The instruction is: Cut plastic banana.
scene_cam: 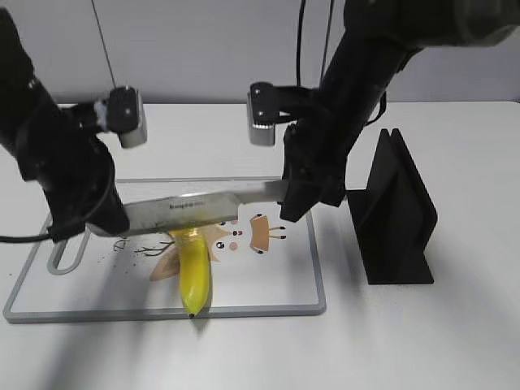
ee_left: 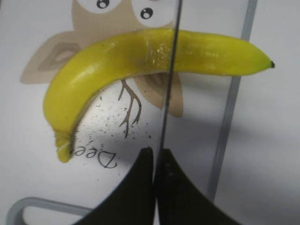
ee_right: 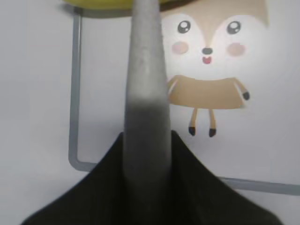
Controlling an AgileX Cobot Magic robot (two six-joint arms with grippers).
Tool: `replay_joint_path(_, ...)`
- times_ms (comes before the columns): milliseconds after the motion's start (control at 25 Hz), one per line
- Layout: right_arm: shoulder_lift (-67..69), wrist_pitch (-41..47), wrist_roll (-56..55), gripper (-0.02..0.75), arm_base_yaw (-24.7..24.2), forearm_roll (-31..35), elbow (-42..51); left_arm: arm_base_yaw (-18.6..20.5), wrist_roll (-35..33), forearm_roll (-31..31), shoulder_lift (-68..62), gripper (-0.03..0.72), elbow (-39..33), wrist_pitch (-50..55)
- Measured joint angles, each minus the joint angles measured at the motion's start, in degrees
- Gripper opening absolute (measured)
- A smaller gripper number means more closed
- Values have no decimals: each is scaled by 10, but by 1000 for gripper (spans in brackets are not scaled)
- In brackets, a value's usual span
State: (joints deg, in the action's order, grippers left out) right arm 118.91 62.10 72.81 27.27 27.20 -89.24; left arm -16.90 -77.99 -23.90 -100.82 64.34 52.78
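Observation:
The plastic banana (scene_cam: 195,272) lies on a white cutting board (scene_cam: 318,276), dark tip toward the front edge. A silver knife (scene_cam: 191,209) is held level across the banana's far part. My right gripper (scene_cam: 296,203) is shut on the knife's grey handle (ee_right: 145,93). My left gripper (scene_cam: 106,226) is shut on the blade's tip end. In the left wrist view the jaws (ee_left: 154,152) pinch the blade (ee_left: 169,70), seen edge-on, which crosses the banana (ee_left: 117,61) at its seam band. In the right wrist view only a sliver of banana (ee_right: 103,3) shows at the top edge.
The board has a grey rim (ee_left: 229,117) and a printed cartoon deer (ee_right: 206,47). A black knife stand (scene_cam: 398,219) stands on the table right of the board. Two wrist cameras (scene_cam: 126,118) hang above the board's far edge.

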Motion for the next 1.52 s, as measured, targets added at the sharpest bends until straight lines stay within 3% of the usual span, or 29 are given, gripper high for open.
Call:
replay_joint_path(160,59,-21,4,195,2,-3,1,-2,-1,-14,-37,-7,-55,-82)
replay_joint_path(840,53,-25,3,198,2,-23,-5,-1,-6,-34,-40,-5,-55,-91)
replay_joint_path(1120,-36,-37,2,196,3,-38,-3,-6,-3,-9,55,-7,-58,-103)
replay_joint_path(1520,-95,-6,4,196,6,-3,-4,-7,3,15,177,-7,-58,-53)
